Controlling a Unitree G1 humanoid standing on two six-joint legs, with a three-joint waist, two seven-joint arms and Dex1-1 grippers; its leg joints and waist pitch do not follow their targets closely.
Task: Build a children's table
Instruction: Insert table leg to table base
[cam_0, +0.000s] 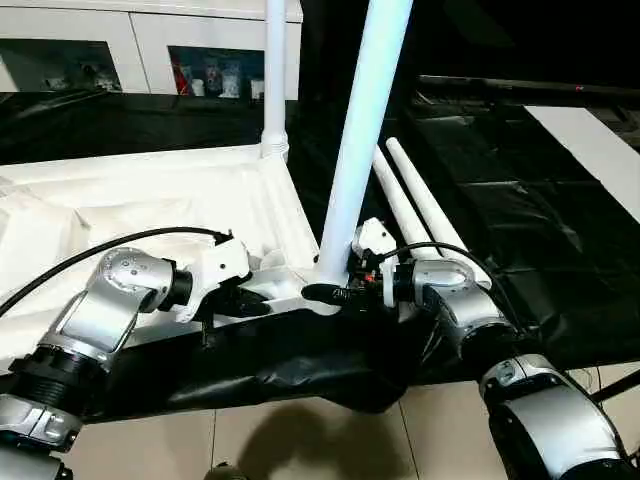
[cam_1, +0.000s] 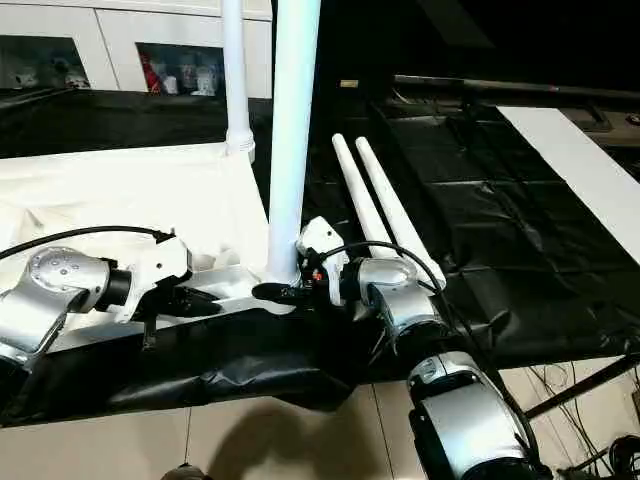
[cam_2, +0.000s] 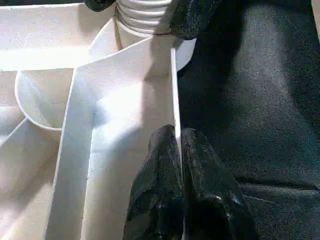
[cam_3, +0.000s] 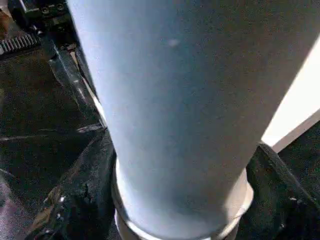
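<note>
Tabletop (cam_0: 150, 200): upside down on the black sheet, ribbed side up.
Near leg (cam_0: 360, 130): upright in the near corner socket.
Far leg (cam_0: 274, 70): standing in the far corner.
Spare legs (cam_1: 385, 205): two lying beside the tabletop, not yet fitted.
Right gripper (cam_0: 335, 294): fingers spread around the near leg's base.
Left gripper (cam_2: 177, 150): pinching the tabletop's edge wall.
Progress: roughly half done, I'd judge.
</note>
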